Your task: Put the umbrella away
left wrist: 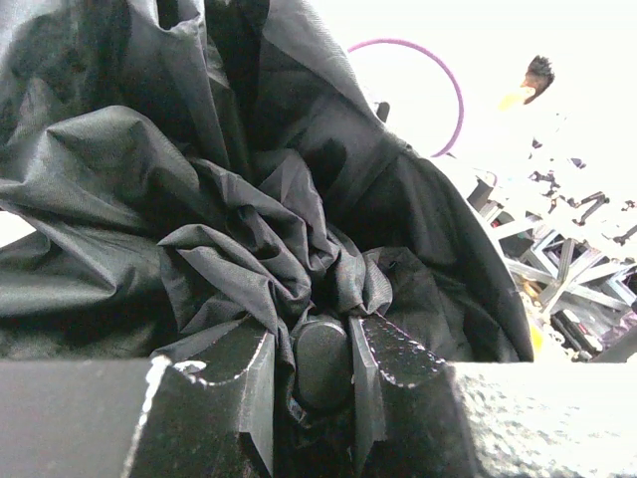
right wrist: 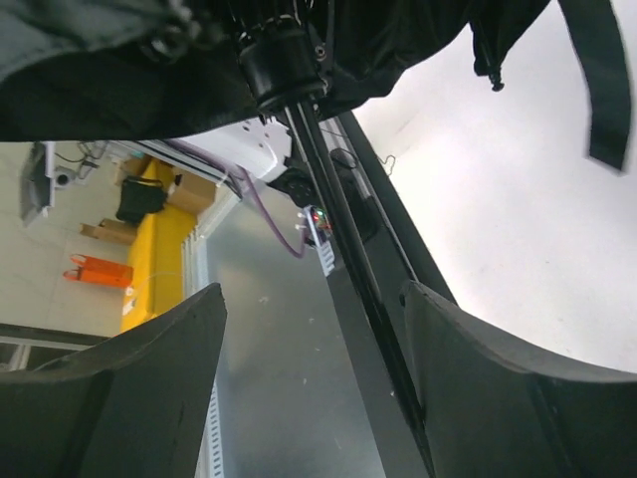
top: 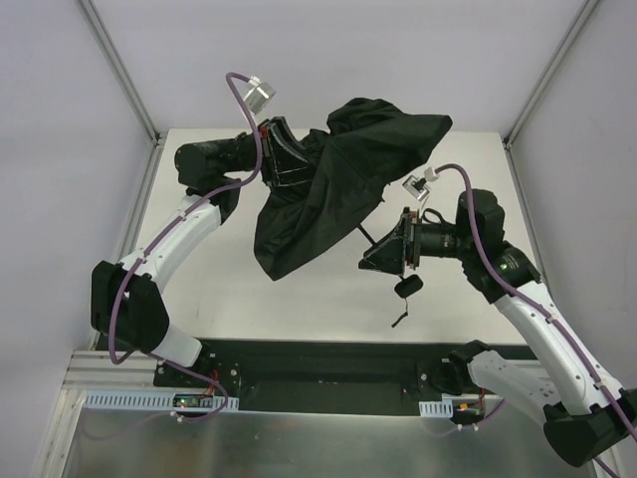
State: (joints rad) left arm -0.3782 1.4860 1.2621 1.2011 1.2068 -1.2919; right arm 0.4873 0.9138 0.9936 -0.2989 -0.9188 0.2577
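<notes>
The umbrella [top: 328,189] hangs half collapsed above the table, its black fabric drooping in loose folds. My left gripper [top: 282,159] holds it at the upper left. In the left wrist view the jaws [left wrist: 323,358] are shut on the umbrella's black oval top cap [left wrist: 320,354] and the bunched fabric [left wrist: 199,219] around it. The thin black shaft [top: 368,237] runs down to my right gripper [top: 386,254]. In the right wrist view the shaft [right wrist: 333,214] passes between the open fingers [right wrist: 311,294], close against the right one. The knob handle [top: 408,287] and its cord [top: 400,319] dangle below.
The white table [top: 299,299] is walled by grey panels with aluminium posts [top: 119,70] at the back corners. A black base rail [top: 328,363] and a metal plate [top: 328,438] run along the near edge. Purple cables [top: 239,85] loop off both arms.
</notes>
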